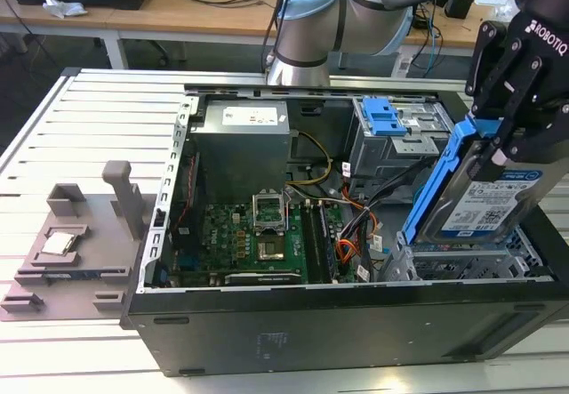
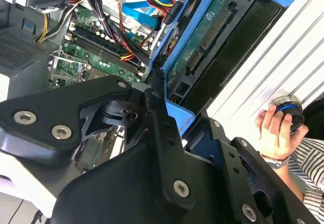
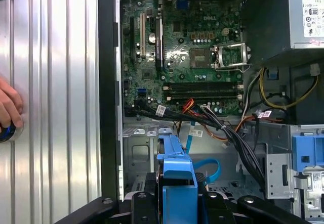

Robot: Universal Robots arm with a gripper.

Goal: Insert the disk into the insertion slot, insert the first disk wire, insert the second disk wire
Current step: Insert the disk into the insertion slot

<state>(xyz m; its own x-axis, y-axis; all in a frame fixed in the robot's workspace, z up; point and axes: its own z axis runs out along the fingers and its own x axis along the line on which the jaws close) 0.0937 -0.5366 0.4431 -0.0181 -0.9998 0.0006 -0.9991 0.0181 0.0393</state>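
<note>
Jaws clamped on the upper end of the disk, which hangs steeply tilted, label outward, its lower end just over the slot in the case, exterior view's right.

Bright even room light; strong glare on ribbed table; case interior shadowed, dim.

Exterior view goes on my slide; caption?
Gripper holds the disk tilted over the insertion slot in an open computer case.

Disk tilted over insertion slot in case.
</note>
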